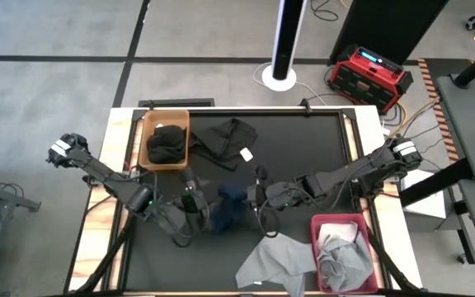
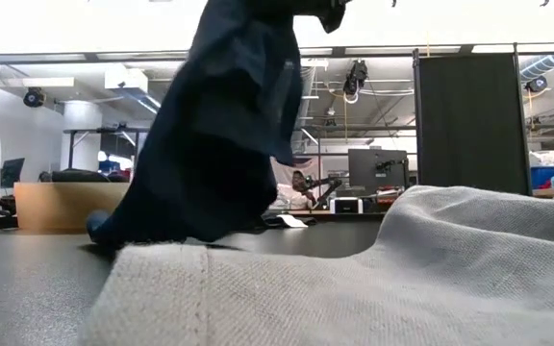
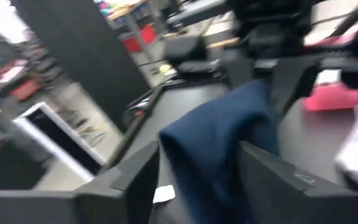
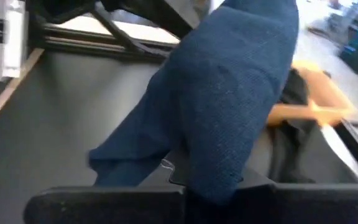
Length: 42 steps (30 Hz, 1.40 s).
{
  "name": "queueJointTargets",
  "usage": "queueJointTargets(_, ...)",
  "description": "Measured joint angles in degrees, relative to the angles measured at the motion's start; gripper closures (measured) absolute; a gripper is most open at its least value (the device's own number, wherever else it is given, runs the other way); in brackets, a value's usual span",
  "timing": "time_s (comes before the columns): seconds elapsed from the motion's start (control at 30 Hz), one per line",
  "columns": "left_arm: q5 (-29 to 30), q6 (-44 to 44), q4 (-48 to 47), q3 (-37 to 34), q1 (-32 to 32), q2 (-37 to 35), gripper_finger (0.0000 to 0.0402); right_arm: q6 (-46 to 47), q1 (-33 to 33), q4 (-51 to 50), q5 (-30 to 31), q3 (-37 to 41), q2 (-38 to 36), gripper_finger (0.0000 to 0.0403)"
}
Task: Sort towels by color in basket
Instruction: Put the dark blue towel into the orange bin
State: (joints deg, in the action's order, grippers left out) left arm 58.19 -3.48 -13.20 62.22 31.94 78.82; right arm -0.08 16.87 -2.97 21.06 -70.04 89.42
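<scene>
A navy blue towel hangs between my two grippers at the table's middle. In the low view the navy towel drops from above, and its lower end rests on the table. My left gripper is at its left side and my right gripper at its right, only the right one shut on it. A tan basket at the far left holds a black towel. Another black towel with a white tag lies flat beside it. A grey towel lies spread near the red basket, which holds grey cloth. My left gripper has a bunched part of the navy towel between its two fingers, coming level from the table's left. The cloth stands up past the fingers. My right gripper holds the navy towel near its top, but the cloth drapes over the fingers and hides the contact. The towel hangs below it.
The table's dark mat has wooden edges on the left and right. The grey towel fills the near foreground of the low view. A red case and a white pole base stand on the floor beyond the far edge.
</scene>
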Motion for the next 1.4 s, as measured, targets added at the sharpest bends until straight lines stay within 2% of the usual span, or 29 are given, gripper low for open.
queueJointTargets(0.2, 2.97, -4.21, -6.81, 0.0, -0.02, -0.81, 0.0145, 3.97, 0.39, -8.11, 9.96, 0.07, -0.56, 0.0394)
queueJointTargets(0.33, 3.73, -7.81, -11.75, 0.0, -0.02, -1.34, 0.0139, 6.47, 0.84, -12.03, 13.02, 0.35, -1.62, 0.0394)
queueJointTargets(0.43, 4.37, -13.67, -16.65, -0.01, -0.2, -1.64, 0.0139, 7.28, 1.67, -12.85, 15.3, 1.36, -3.2, 0.0394)
queueJointTargets(0.57, 1.26, -19.08, -16.98, -2.03, -0.22, -1.73, 0.0139, 8.59, 2.75, -12.14, 17.56, 3.84, -6.32, 0.0394)
queueJointTargets(0.73, -4.38, -16.84, -3.28, -8.13, -0.34, -1.85, 0.0139, 9.09, 3.01, -5.98, 17.98, 8.57, -9.73, 0.0394)
queueJointTargets(0.9, -13.75, -9.0, 20.93, -15.75, -2.38, -1.99, 0.0139, 8.14, 3.01, -0.39, 17.67, 12.38, -11.88, 0.0394)
queueJointTargets(1.0, -13.98, -7.64, 30.03, -19.85, -4.83, -1.99, 0.0139, 6.85, 3.0, 2.71, 14.48, 13.37, -12.15, 0.0394)
queueJointTargets(1.07, -14.61, -7.54, 33.77, -21.62, -6.67, -1.99, 0.0139, 5.97, 3.01, 4.65, 12.08, 13.61, -12.12, 0.0394)
queueJointTargets(1.13, -17.86, -7.53, 36.06, -22.9, -8.59, -1.99, 0.0139, 5.15, 3.01, 6.61, 10.24, 13.64, -12.1, 0.0394)
queueJointTargets(1.2, -21.7, -7.51, 37.31, -23.48, -10.03, -1.85, 0.0139, 4.42, 3.02, 7.38, 9.98, 13.64, -12.05, 0.0394)
queueJointTargets(1.4, -26.84, -4.05, 38.24, -24.24, -10.45, -1.27, 0.0139, 3.13, 3.01, 8.33, 9.99, 13.64, -11.95, 0.0394)
